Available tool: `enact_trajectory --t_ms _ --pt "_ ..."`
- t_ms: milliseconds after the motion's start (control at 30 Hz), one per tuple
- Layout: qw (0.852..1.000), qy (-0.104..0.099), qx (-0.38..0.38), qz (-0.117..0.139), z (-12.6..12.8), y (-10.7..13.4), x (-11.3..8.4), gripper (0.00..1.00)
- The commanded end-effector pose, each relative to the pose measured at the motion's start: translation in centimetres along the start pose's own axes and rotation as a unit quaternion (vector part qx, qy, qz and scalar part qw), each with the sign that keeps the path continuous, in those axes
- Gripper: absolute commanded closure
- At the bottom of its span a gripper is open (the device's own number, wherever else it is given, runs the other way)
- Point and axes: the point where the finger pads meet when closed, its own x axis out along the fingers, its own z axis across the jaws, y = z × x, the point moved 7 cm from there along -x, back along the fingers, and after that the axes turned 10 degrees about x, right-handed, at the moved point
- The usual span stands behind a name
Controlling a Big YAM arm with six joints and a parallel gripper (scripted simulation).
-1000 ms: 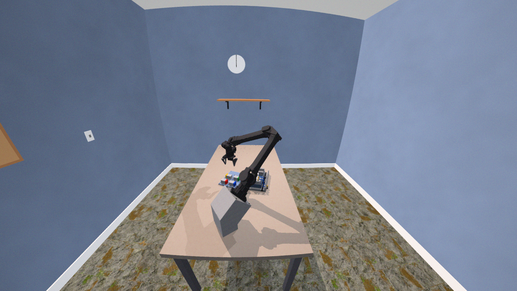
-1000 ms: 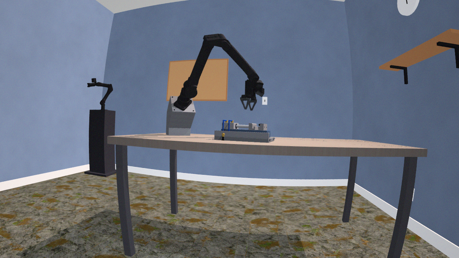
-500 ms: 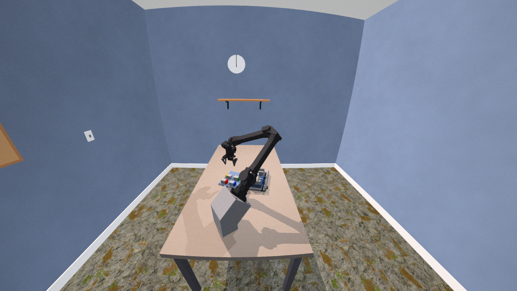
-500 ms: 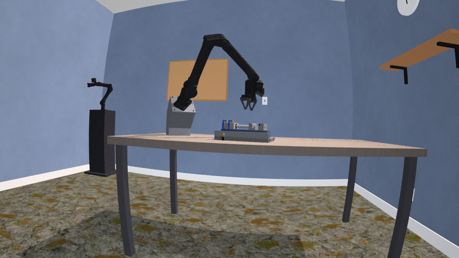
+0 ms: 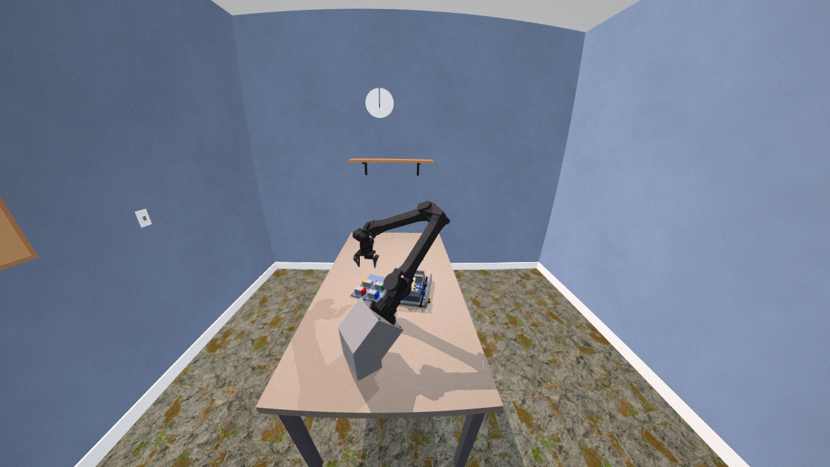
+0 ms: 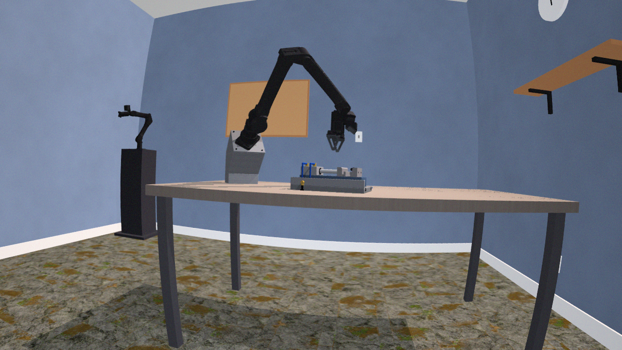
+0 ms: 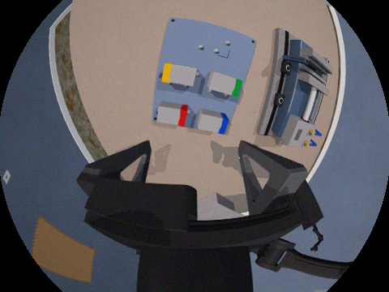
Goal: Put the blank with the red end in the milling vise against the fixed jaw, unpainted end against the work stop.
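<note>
Top view: the gripper point(image 5: 366, 261) hangs above the table point(image 5: 325, 371) with its fingers spread wide and nothing between them, touching nothing. It is held over the table's far part, beyond the blue plate point(image 5: 355, 292) and to the left of the arm's long link. The plate carries small grey blanks with coloured ends; the blank with the red end point(image 5: 364, 292) lies at the plate's near left. The milling vise point(image 5: 422, 288) sits just beside the plate on the right, partly hidden by the arm. A grey base block point(image 5: 365, 342) carries the arm. Blue walls bear a round clock point(image 5: 379, 102) and a wooden shelf point(image 5: 390, 161); the floor is mottled.

Exterior view: the gripper point(image 6: 335, 146) points down, well above the milling vise point(image 6: 330, 177), fingers apart and free. The plate cannot be made out from this side. A cork board point(image 6: 285, 108) hangs behind the arm, and a dark pedestal point(image 6: 137, 191) stands on the floor beside the table point(image 6: 435, 200).

Wrist view: the two fingers frame the bottom of the picture, wide apart. Beyond them lies the plate point(image 7: 216, 32) with four blanks in two rows: yellow-ended point(image 7: 178, 75) and green-ended point(image 7: 225, 83) in the upper row, the blank with the red end point(image 7: 173, 113) and a blue-ended one point(image 7: 212, 122) in the lower row. The milling vise point(image 7: 297, 92) lies to the plate's right, apart from it.
</note>
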Motion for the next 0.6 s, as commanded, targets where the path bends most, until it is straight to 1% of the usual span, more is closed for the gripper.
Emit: enact_trajectory --t_ms 0,33,67,100,133,167,233,267,300,333,367,400,433,467,533,567 --pt "0.996 -0.024 -0.085 -0.018 0.6 0.1 -1.6 0.00" --pt "0.991 -0.020 -0.131 -0.016 1.1 0.7 -1.1 0.00" --pt "0.992 -0.023 -0.126 -0.019 0.9 0.4 -1.4 0.00" --pt "0.983 -0.015 -0.181 -0.012 1.7 1.4 -0.4 0.00" --pt "0.983 -0.015 -0.181 -0.012 1.7 1.4 -0.4 0.00" --pt "0.975 -0.014 -0.222 -0.013 2.0 1.6 -0.3 0.00" --pt "0.975 -0.016 -0.223 -0.015 1.9 1.4 -0.5 0.00" --pt "0.962 -0.014 -0.271 -0.014 2.3 1.9 -0.1 0.00" --pt "0.964 -0.019 -0.263 -0.020 1.9 1.4 -0.8 0.00" --pt "0.949 -0.013 -0.314 -0.014 2.6 2.2 0.0 0.00" --pt "0.951 -0.019 -0.307 -0.021 2.1 1.6 -0.7 0.00" --pt "0.952 -0.020 -0.306 -0.023 2.0 1.4 -0.9 0.00" --pt "0.933 -0.013 -0.360 -0.016 2.8 2.4 0.1 0.00" --pt "0.934 -0.016 -0.356 -0.019 2.6 2.1 -0.3 0.00" --pt "0.934 -0.016 -0.356 -0.019 2.6 2.1 -0.3 0.00" --pt "0.915 -0.012 -0.403 -0.015 3.1 2.8 0.3 0.00"
